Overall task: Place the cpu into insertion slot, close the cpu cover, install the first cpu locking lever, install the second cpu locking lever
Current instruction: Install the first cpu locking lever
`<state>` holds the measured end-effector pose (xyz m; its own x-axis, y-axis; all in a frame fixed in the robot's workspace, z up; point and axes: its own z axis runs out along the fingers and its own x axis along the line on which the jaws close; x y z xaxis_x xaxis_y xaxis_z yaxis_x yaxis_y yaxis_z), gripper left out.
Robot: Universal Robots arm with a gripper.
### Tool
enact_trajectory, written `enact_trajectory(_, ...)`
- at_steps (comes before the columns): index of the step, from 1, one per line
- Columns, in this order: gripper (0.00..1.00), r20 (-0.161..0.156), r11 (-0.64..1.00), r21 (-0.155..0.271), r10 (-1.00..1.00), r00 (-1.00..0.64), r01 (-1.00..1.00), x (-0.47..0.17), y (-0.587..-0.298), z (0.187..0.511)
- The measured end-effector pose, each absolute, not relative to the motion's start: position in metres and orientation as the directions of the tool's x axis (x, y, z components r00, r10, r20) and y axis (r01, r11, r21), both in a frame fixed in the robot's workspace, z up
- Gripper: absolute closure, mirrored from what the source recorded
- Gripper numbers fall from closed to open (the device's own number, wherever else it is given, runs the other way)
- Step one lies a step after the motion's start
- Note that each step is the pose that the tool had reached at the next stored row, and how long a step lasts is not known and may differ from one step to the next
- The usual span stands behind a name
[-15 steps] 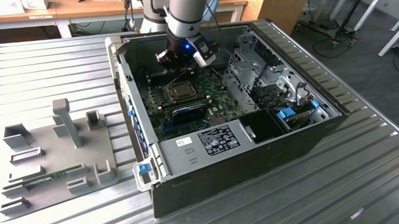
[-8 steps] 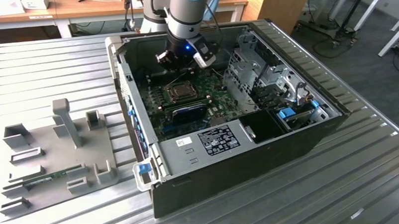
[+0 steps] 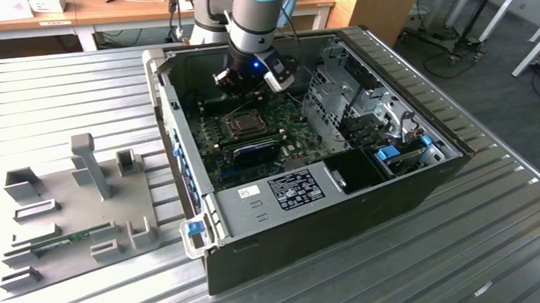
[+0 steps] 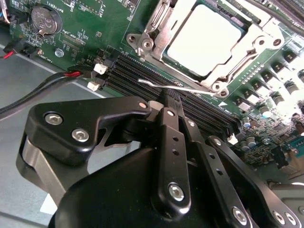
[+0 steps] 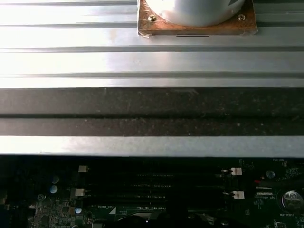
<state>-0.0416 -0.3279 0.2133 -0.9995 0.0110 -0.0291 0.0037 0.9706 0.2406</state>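
In the second wrist view the cpu [image 4: 204, 38] lies flat in the insertion slot, its pale metal top showing through the window of the cpu cover [image 4: 223, 66], which is folded down over it. A thin wire locking lever [image 4: 161, 85] runs along the socket's near edge, beside the black memory slots. My gripper [image 4: 169, 97] is shut with nothing in it, its tip right at that lever. In the exterior view the gripper [image 3: 248, 83] hangs inside the open computer case, just behind the socket [image 3: 244, 123] on the green board.
Red and black cables [image 4: 57, 83] and a coin battery [image 4: 46, 19] lie beside the memory slots [image 5: 156, 185]. A metal drive cage [image 3: 344, 100] stands on the exterior view's right of the socket. A grey fixture plate [image 3: 80, 199] sits outside the case on the ribbed metal table [image 3: 56, 90].
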Motion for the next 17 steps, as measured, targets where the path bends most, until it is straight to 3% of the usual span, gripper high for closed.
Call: enact_trajectory(17,0.90,-0.029,0.971,0.239,0.011,-1.000,0.004,-0.0374,-0.3282,0.2113)
